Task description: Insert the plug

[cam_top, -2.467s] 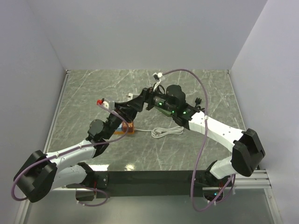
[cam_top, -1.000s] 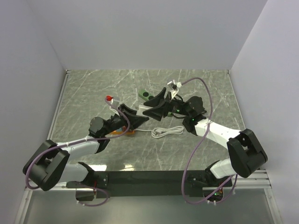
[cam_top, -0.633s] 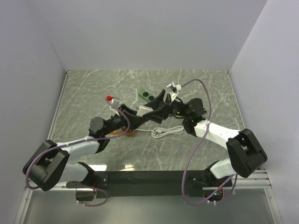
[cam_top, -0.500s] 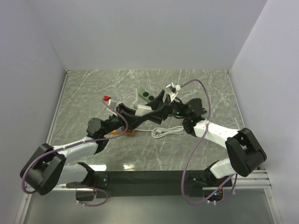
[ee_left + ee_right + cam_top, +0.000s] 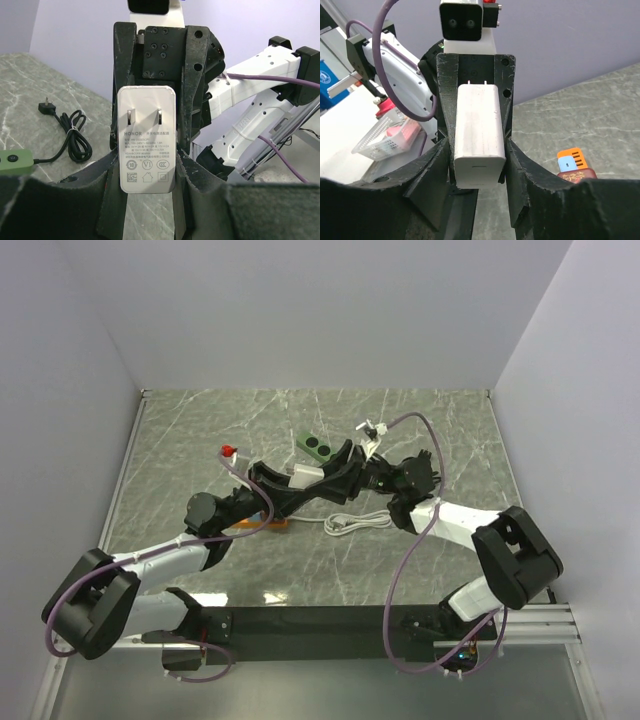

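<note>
The plug is a white wall adapter with two flat prongs, held in the air over the middle of the table. My left gripper is shut on its lower part. From the opposite side my right gripper is shut on the same plug, its fingers pressed along both flanks. In the top view the two grippers meet nose to nose, the left gripper and the right gripper. A green power strip lies just behind them.
A coiled cable lies on the marble table in front of the grippers. Its end runs to the left. An orange and blue item sits under the left arm. A white basket stands off the table.
My right gripper's jaws stood wide around the plug and have now closed onto its sides. My left gripper keeps its grip and has moved a little sideways.
</note>
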`<state>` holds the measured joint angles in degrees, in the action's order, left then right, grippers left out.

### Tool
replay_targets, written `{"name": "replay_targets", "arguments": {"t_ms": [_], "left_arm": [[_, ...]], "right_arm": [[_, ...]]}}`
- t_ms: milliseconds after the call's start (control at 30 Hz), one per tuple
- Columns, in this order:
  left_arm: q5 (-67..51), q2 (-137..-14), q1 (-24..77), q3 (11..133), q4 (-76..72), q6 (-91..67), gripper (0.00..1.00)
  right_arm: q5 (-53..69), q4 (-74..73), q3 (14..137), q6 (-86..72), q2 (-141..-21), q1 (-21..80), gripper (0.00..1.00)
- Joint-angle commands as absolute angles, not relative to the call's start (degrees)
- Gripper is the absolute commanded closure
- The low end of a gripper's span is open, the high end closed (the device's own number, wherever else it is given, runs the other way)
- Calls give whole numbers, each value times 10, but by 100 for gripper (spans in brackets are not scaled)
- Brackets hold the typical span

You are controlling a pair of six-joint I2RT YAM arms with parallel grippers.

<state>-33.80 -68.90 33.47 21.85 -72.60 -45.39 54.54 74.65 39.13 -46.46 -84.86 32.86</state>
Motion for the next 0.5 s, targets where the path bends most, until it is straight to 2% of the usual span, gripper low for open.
{"name": "replay_targets", "arguments": {"t_ms": [0,33,100,133,167,200,300,367,467], "left_arm": [[-332,-685,337,245,-981,-447,98],[-330,-680,337,247,-968,-443,85],[-323,-673,337,251,-919,-428,74],[-311,-666,337,252,-900,-423,55],[-306,-662,337,251,-870,-411,45],[-301,-659,337,251,-852,-406,41],[-278,-646,337,251,-790,-382,36],[-268,-642,337,253,-767,-368,26],[-257,-641,336,251,-740,-354,28]], "right_arm": [[548,888,379,-475,-848,339,90],[544,879,376,-468,-843,339,93],[531,817,374,-428,-815,338,97],[513,791,373,-411,-803,338,100],[501,768,370,-393,-791,338,100],[487,726,365,-365,-765,338,100],[441,645,365,-322,-719,330,100],[418,612,366,-295,-698,327,100],[382,536,373,-266,-660,314,100]]}}
